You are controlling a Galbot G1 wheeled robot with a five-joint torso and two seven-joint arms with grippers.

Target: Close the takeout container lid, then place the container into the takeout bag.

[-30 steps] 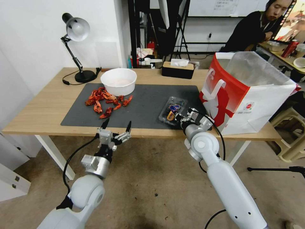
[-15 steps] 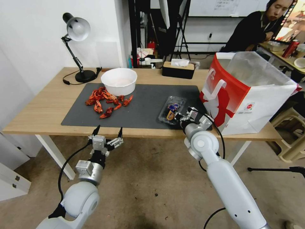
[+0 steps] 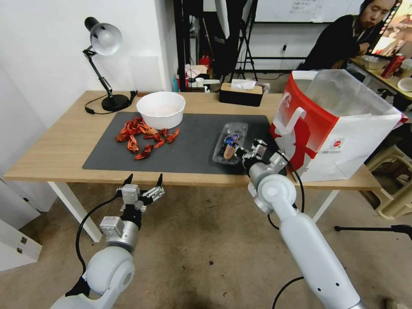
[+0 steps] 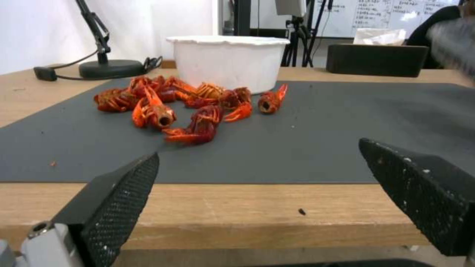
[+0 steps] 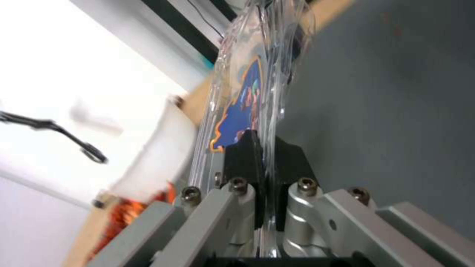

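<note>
Right tool (image 3: 238,151) clamped on takeout container (image 3: 230,143), beside takeout bag (image 3: 339,128)

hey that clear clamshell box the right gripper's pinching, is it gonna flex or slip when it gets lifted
Probably flexes: the takeout container is thin clear plastic, and the right gripper pinches only its near edge. It may slip, since the glossy wall sits between narrow fingers. It looks light for its size.

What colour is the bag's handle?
White, flat against the red side of the takeout bag. The handle shows best in the head view.
</note>
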